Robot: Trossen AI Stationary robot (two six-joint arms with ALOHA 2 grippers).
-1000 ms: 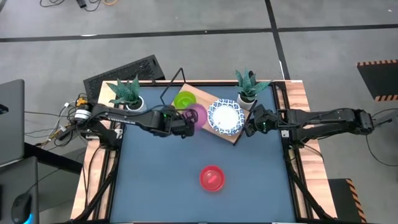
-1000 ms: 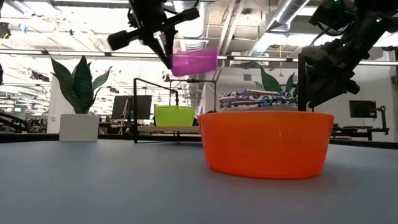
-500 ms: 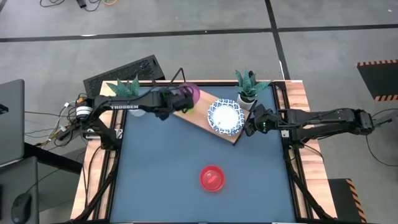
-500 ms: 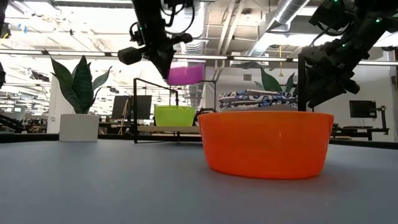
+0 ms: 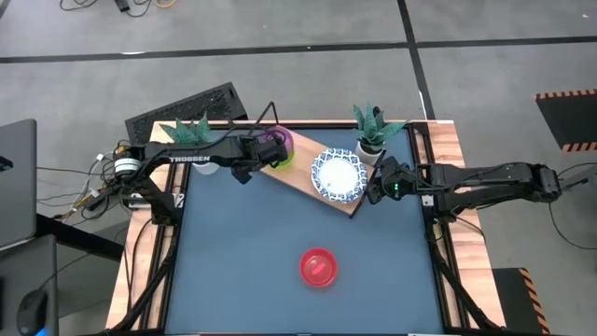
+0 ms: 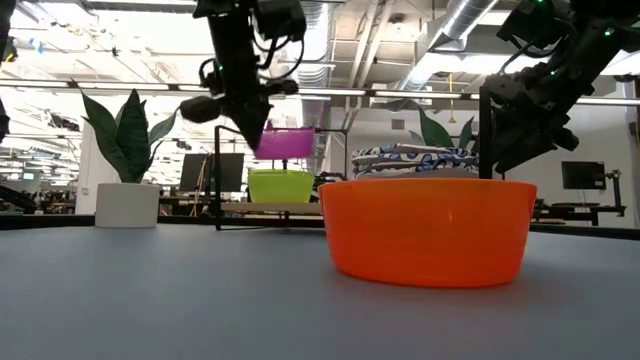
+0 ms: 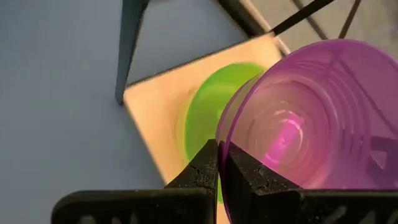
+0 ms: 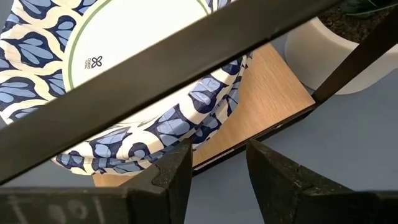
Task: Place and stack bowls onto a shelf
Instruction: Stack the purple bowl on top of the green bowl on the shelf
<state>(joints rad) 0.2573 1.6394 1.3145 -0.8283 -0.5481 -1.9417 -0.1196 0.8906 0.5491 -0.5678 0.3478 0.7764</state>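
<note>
My left gripper [image 5: 261, 152] is shut on the purple bowl [image 5: 277, 142] and holds it in the air just above the green bowl [image 6: 280, 185], which sits on the wooden shelf [image 5: 298, 177]. A stack of white dishes with blue patterned rims [image 5: 338, 175] rests on the shelf's right part. The red bowl [image 5: 318, 267] stands on the blue table near the front. My right gripper [image 8: 217, 168] is open, close beside the dish stack [image 8: 124, 62] at the shelf's right edge. The yellow bowl is not seen. My left gripper pinches the purple bowl's rim [image 7: 227, 146] on the side nearest the arm, the wall running between the two fingers [image 7: 208, 165]. The fingers slant down from the table's left. The bowl is lifted clear and nearly level over the green bowl [image 7: 202, 118].
Two potted plants stand at the far side, one left [image 5: 191, 140] and one right [image 5: 373, 131] of the shelf. The shelf's black wire frame [image 6: 218, 175] rises around the board, and a bar of it [image 8: 186, 50] crosses the right wrist view. Open blue tabletop [image 5: 233, 252] lies around the red bowl.
My left gripper has carried the purple bowl toward the far edge and slightly left, from beside the green bowl to over it, and has lowered it closer to that bowl. It stayed shut on the bowl throughout.
</note>
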